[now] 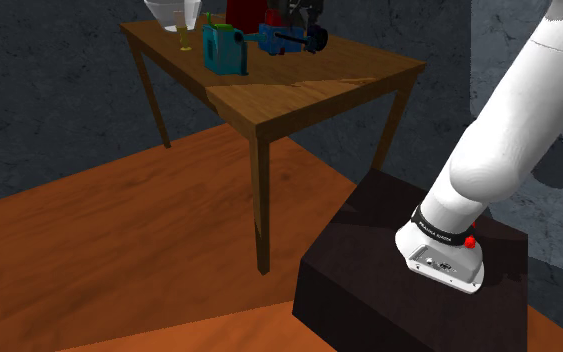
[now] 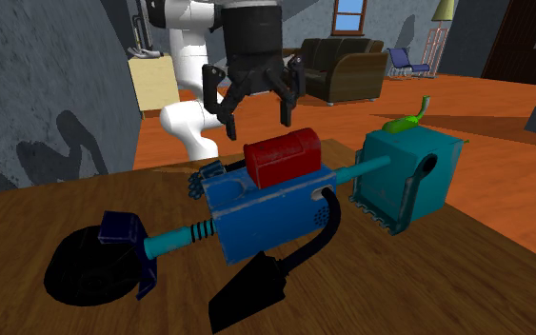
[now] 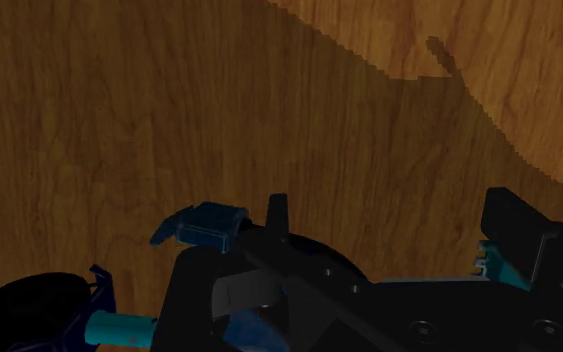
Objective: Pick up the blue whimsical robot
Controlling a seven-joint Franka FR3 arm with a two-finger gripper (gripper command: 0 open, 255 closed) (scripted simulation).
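While the gripper (image 2: 257, 122) hung over the table (image 2: 37, 205), we saw its two black fingers spread well apart, nothing between them, holding nothing. It was above the red block (image 2: 281, 157) on top of the blue robot (image 2: 270, 211), apart from it.

The robot sat on the wooden table: blue body, teal rods sticking out both ways. A black disc (image 2: 83, 271) was at its end toward the second exterior view's left. A teal box (image 2: 406, 176) stood just beside the robot at that view's right, with one rod reaching to it. A green thing (image 2: 404, 122) lay on top of the box. Behind were a brown sofa (image 2: 342, 67) and an orange floor (image 2: 504, 105).

In the shoulder view the robot (image 1: 287, 38) was near the table's (image 1: 309, 90) far end, the box (image 1: 224, 48) beside it at that view's left, a white bowl (image 1: 172, 14) further back. The white arm (image 1: 514, 120) rose from the dark stand (image 1: 409, 290).

In the wrist view the robot (image 3: 207, 224) showed close to the gripper, on shadowed wood (image 3: 169, 100); we could not tell there whether anything touched.
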